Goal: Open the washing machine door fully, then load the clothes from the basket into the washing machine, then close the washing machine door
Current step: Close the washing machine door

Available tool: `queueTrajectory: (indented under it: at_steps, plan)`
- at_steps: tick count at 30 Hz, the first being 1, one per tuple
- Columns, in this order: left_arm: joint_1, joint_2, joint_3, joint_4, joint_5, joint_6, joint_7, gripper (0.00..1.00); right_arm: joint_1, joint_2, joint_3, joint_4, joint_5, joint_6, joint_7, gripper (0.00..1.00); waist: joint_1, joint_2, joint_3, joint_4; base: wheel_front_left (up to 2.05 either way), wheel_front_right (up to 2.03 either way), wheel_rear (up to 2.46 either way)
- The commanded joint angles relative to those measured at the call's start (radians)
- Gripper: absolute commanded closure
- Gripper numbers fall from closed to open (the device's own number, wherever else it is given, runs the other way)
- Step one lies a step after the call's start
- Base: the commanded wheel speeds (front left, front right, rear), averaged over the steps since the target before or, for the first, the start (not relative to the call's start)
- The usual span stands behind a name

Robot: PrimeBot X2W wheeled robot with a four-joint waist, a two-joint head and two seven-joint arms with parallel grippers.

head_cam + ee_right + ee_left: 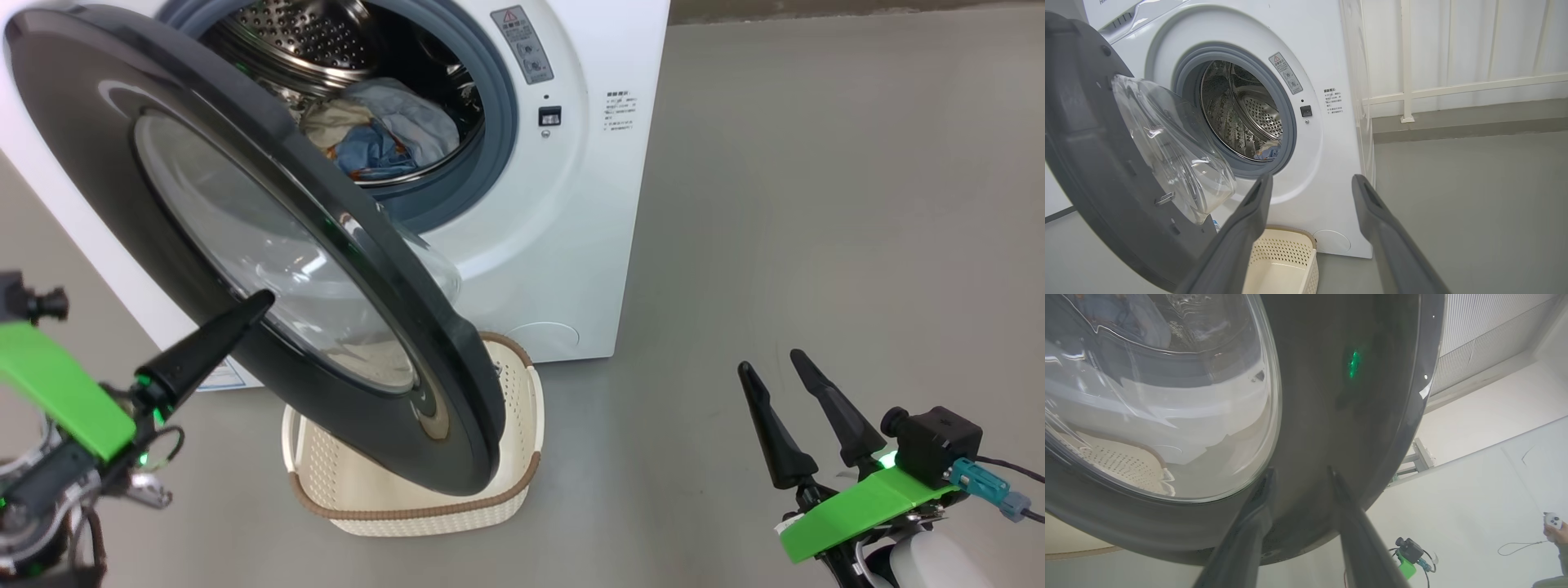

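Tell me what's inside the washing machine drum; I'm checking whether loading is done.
The clothes, light blue and cream-white, lie crumpled at the drum's bottom. The washing machine door covers the drum's left part from the head view.

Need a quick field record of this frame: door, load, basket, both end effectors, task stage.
door: washing machine door partly open, swung out over the basket
load: clothes lie in the drum of the washing machine
basket: on the floor before the machine; no cloth in its visible part
left: left end effector slightly parted, tips at the door's outer face, contact unclear
right: right end effector open, empty, apart from the machine
stage: loading looks done; door not yet closed
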Motion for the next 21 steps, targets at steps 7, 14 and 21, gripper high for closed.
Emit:
queueTrajectory:
  at_steps: [7,14,21]
  plan:
    - [0.109,0.080,0.012,-0.110,0.235,-0.059,-0.201,0.00,-0.018,-0.015,0.007,-0.032,0.001,0.002,-0.005,0.00,0.0000,-0.0001,0.000,0.002,0.00,0.00,0.00]
    - [0.203,0.098,-0.056,-0.134,0.418,-0.063,-0.493,0.00,-0.022,-0.026,0.002,-0.033,0.003,0.002,-0.005,0.00,0.0000,-0.0001,0.004,-0.002,0.00,0.00,0.00]
    - [0.282,0.106,-0.115,-0.085,0.575,-0.063,-0.782,0.00,-0.024,-0.034,-0.002,-0.035,0.003,0.002,-0.005,0.00,0.0000,-0.0001,0.009,-0.005,0.00,0.00,0.00]
